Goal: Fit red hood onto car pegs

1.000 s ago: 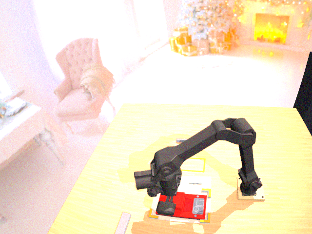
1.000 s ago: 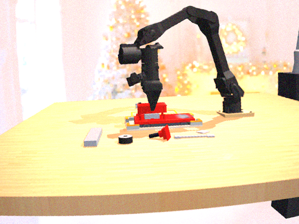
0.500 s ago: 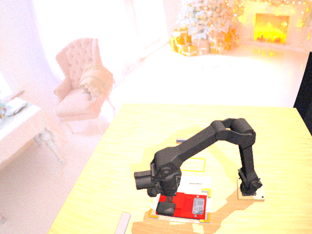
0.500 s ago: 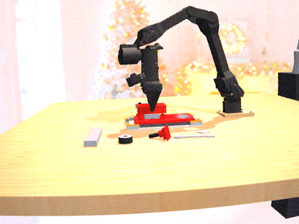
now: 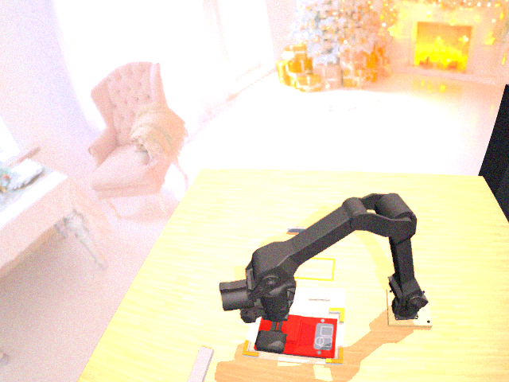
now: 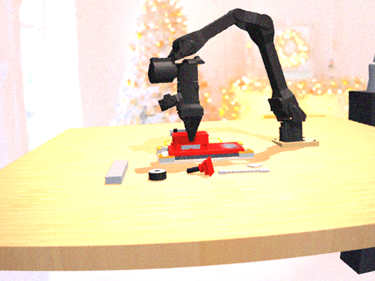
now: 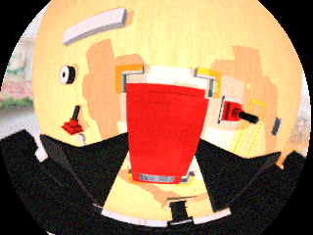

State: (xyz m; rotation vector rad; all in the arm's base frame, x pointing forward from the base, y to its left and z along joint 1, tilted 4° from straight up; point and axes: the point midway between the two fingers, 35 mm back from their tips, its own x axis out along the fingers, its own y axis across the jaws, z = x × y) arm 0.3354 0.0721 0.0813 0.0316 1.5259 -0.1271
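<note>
The red hood (image 5: 293,326) (image 6: 200,137) (image 7: 166,117) is over the engine end of the red chassis (image 5: 305,343) (image 6: 220,149), low above or at its deck. My gripper (image 5: 276,329) (image 6: 191,140) (image 7: 163,137) is shut on the hood, one finger on each long side, pointing down. The grey engine block (image 6: 190,147) shows in the exterior view below the hood's lower edge. The hood looks roughly level and lined up with the chassis. The pegs and corner holes are hidden, so I cannot tell whether the hood sits flat on the deck.
Jig corners (image 5: 336,311) (image 7: 129,70) surround the chassis. A grey bar (image 5: 201,364) (image 6: 117,172) (image 7: 95,26), black wheel (image 6: 157,175) (image 7: 67,74), and red piece with a black stem (image 6: 207,166) (image 7: 73,126) lie nearby. Another such piece (image 7: 231,112) is on the opposite side.
</note>
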